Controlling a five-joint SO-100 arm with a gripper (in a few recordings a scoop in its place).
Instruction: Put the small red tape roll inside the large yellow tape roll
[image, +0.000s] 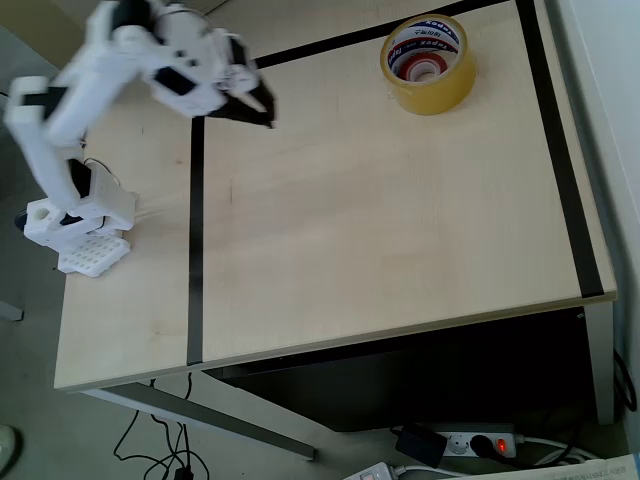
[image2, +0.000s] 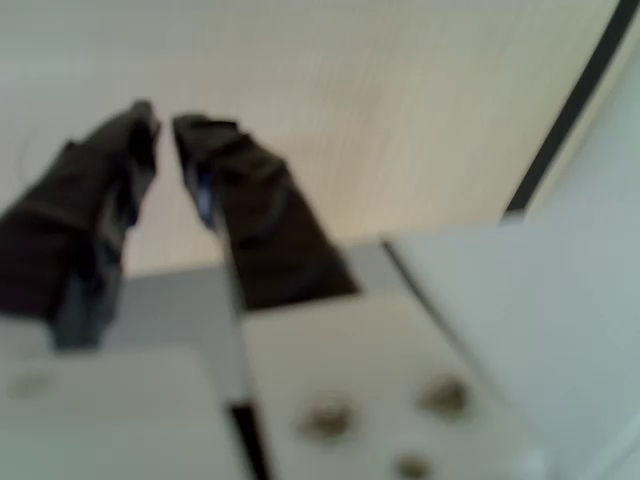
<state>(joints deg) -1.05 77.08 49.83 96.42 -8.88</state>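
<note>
on the wooden table (image: 380, 230), the small red tape roll (image: 424, 70) is lying inside the large yellow tape roll (image: 428, 64); the tool (image2: 163, 125), well apart, is holding nothing, nearly closed.

The arm (image: 100, 90) is built from white plastic links with dark motor blocks set between them at the joints, and it stands on a white base (image: 75, 225) with a perforated white foot plate (image: 95, 255) at its front. A thin dark cable (image: 100, 172) runs beside the lower link. The gripper (image2: 165, 125) has two black, tapered, matt fingers (image2: 255, 215) mounted on a white housing (image2: 380, 400) that carries several small round screw recesses.
</note>
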